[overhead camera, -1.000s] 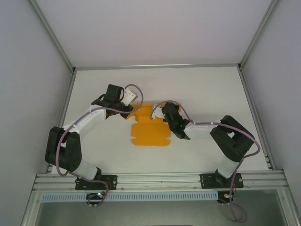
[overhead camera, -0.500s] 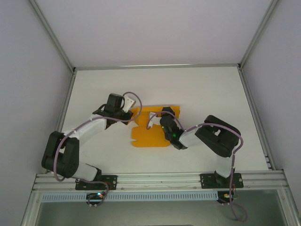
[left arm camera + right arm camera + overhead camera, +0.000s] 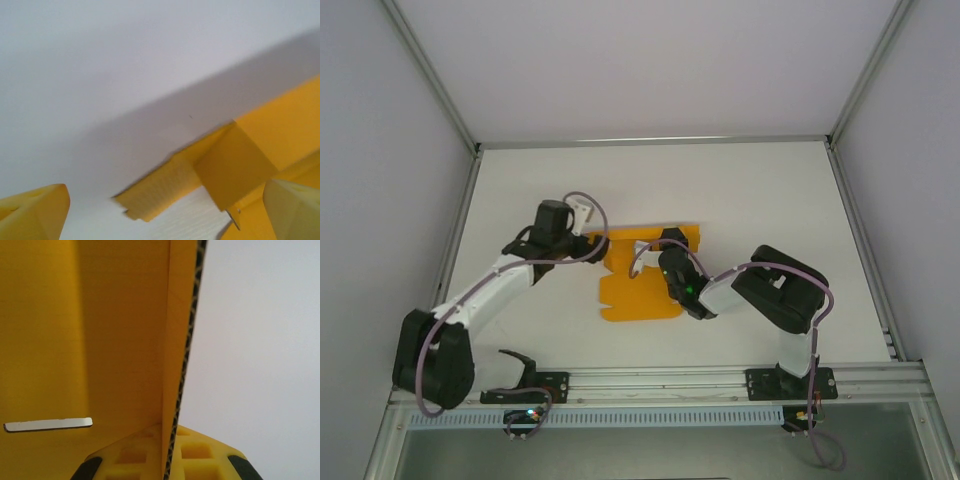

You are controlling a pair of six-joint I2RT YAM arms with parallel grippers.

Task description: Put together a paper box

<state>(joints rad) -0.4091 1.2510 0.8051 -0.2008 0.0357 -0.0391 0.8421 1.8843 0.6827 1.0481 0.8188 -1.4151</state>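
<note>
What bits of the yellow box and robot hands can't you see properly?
1. Top view: the right hand covers part of the paper box, so the fold there is hidden.
2. Top view: the left hand covers the box's edge, so touching cannot be told.
3. Left wrist view: the box runs off the right edge; the bottom edge cuts the fingers.
4. Right wrist view: the box is too close to tell its whole shape.

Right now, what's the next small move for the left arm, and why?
Probably ease the left gripper back from the corner flap: it lies ahead between the open fingers, while the right gripper pinches a raised wall of the paper box.
</note>
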